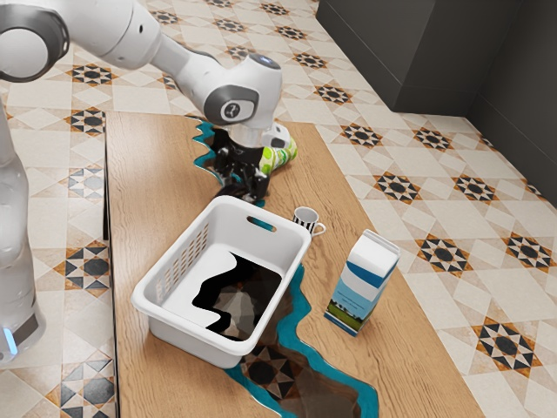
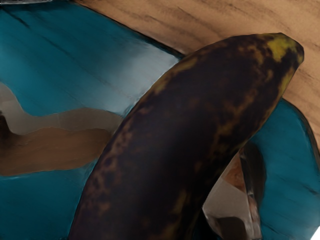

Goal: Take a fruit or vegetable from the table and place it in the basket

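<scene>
1. The gripper (image 1: 241,177) hung low over the desk (image 1: 152,187), above the middle of the exterior view and a little to its left, just beyond the basket's far end.
2. The task's thing, a dark, overripe banana (image 2: 180,130), lay close under the hand. In the wrist view it ran from the lower edge to a yellowish tip at the upper right, its skin mottled with brown. I could not tell whether it touched the desk.
3. I could not tell whether the jaws were open or closed on the banana.
4. The white plastic basket (image 1: 196,346) sat near the centre of the exterior view, with slotted sides and a jagged dark patch across its floor. The banana was outside it.
5. A black-and-white striped mug (image 1: 305,219) stood just beside the basket's upper right corner, handle toward the frame's right.
6. A blue-and-white milk carton (image 1: 364,280) stood upright right of the basket, apart from it.
7. A green-and-white patterned package (image 1: 279,158) showed partly behind the gripper, near the desk's far edge.
8. A teal-edged inlay (image 1: 294,309) wound along the desk.
</scene>
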{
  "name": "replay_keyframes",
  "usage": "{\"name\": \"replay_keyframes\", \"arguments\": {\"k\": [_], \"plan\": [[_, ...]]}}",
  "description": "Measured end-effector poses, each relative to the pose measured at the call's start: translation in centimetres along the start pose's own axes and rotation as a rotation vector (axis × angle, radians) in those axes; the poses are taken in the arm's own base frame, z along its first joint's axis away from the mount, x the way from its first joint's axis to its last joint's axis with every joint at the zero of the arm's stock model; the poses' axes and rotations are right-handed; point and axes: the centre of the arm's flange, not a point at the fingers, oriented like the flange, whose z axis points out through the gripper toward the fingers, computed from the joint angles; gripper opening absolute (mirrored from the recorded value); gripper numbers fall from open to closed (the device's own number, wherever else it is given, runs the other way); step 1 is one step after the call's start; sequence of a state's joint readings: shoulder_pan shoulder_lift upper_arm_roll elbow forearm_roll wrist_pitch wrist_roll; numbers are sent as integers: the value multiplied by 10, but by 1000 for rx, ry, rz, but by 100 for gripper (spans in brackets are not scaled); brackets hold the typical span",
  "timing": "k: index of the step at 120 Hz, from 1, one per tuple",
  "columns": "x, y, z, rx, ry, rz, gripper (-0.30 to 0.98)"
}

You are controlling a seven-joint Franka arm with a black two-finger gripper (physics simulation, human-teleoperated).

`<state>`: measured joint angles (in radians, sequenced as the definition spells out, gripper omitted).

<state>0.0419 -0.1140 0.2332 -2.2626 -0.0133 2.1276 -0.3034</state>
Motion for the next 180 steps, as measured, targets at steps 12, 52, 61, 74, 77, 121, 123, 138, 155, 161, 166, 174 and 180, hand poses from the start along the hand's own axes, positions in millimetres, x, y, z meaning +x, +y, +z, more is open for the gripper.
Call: {"name": "replay_keyframes", "arguments": {"k": [12, 52, 61, 74, 77, 121, 123, 138, 155, 161, 166, 174, 180], "plan": [[0, 1, 0, 2, 4, -7, 33], [2, 9, -200, -14, 152, -4, 19], [-32, 62, -235, 11, 151, 104, 19], [-71, 110, -217, 38, 39, 201, 18], [-76, 112, -206, 46, 7, 205, 18], [-166, 159, -139, 104, -136, 295, 18], [-171, 162, -138, 108, -138, 301, 18], [-198, 184, -127, 134, -146, 341, 17], [-206, 191, -121, 138, -156, 335, 39], [-206, 191, -121, 137, -156, 329, 48], [-205, 193, -127, 133, -142, 328, 53], [-191, 199, -185, 95, -18, 342, 59], [-141, 181, -245, 44, 93, 318, 62]]}}
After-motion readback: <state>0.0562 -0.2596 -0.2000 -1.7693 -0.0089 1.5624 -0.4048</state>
